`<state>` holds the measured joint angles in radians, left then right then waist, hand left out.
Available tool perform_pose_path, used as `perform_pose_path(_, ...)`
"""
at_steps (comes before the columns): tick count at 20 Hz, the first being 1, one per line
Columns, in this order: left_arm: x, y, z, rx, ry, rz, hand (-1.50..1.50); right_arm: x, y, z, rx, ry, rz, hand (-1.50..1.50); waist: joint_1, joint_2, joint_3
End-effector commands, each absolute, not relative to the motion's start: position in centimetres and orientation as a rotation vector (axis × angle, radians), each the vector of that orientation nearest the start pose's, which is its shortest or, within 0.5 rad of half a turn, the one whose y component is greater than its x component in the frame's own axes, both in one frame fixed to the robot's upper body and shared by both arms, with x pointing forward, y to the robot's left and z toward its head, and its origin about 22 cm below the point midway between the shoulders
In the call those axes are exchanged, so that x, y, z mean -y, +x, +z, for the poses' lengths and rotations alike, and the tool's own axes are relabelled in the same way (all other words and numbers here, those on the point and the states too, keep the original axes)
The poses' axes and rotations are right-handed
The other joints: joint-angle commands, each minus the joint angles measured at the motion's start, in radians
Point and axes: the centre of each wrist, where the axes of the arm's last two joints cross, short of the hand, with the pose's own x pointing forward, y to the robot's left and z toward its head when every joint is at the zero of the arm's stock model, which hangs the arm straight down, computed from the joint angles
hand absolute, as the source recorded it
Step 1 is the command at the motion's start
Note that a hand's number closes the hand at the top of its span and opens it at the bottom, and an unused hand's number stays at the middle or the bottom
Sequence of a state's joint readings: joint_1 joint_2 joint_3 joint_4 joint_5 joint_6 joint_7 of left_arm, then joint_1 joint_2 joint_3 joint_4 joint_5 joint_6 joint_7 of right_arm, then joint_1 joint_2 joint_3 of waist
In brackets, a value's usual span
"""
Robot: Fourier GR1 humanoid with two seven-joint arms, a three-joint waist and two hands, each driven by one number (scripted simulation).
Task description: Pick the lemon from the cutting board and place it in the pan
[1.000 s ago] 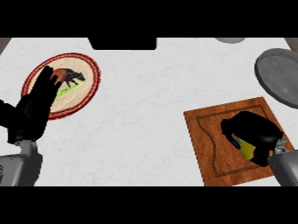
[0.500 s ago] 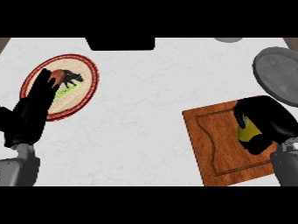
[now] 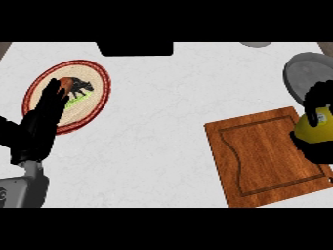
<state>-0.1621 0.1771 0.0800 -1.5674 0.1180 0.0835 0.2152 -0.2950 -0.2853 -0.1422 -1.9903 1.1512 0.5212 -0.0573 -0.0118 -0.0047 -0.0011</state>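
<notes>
Because the lemon (image 3: 322, 130) has to travel from board to pan, the right hand (image 3: 327, 122) at the right edge of the frame is wrapped around it, black fingers and thumb curled over the yellow fruit so that only a patch of its skin shows between them. Held this way, the lemon sits over the upper right corner of the cutting board (image 3: 266, 157), whether it touches the wood cannot be told, and just below the grey pan (image 3: 306, 73), whose round rim shows in the upper right of the frame, partly hidden by the hand. That closeness suggests the carry is well along, and what remains, by my reading, is to bring the fruit above the pan's bare bottom and let go. The left hand (image 3: 35, 129) shows at the lower left, fingers straight and pointing up, thumb spread to the side, grasping nothing; it looks parked out of the way. Its fingertips reach past the lower edge into the middle of a round, red-rimmed plate (image 3: 90, 68) with an animal picture in the upper left.
</notes>
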Motion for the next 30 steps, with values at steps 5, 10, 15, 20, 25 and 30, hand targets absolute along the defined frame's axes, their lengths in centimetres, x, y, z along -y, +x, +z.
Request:
perform_pose_path(5, -28.4, 27.4, 5.7, 1.519, 0.112, 0.029, 0.00, 29.5, 27.5, 23.1, 1.569, -1.211, 1.004, 1.50, 0.018, 0.005, 0.001)
perform_pose_path(10, -26.8, 27.5, 4.2, 1.524, 0.095, 0.040, 0.00, 35.6, 29.3, 22.3, 1.555, -1.253, 0.889, 1.50, 0.017, 0.006, 0.001)
perform_pose_path(15, -27.1, 26.8, 5.3, 1.518, 0.088, 0.030, 0.00, 41.0, 32.0, 20.0, 1.541, -1.246, 0.808, 1.50, 0.028, 0.009, 0.002)
perform_pose_path(20, -27.3, 27.3, 5.8, 1.528, 0.077, 0.028, 0.00, 45.9, 33.7, 18.8, 1.547, -1.235, 0.732, 1.50, 0.034, 0.011, 0.002)
perform_pose_path(25, -26.2, 29.5, 7.3, 1.531, 0.068, 0.013, 0.00, 46.9, 36.3, 16.5, 1.546, -1.204, 0.776, 1.50, 0.045, 0.018, 0.003)
perform_pose_path(30, -25.4, 29.4, 9.0, 1.556, 0.038, -0.001, 0.00, 47.7, 36.7, 14.0, 1.577, -1.124, 0.796, 1.50, 0.067, 0.024, 0.006)
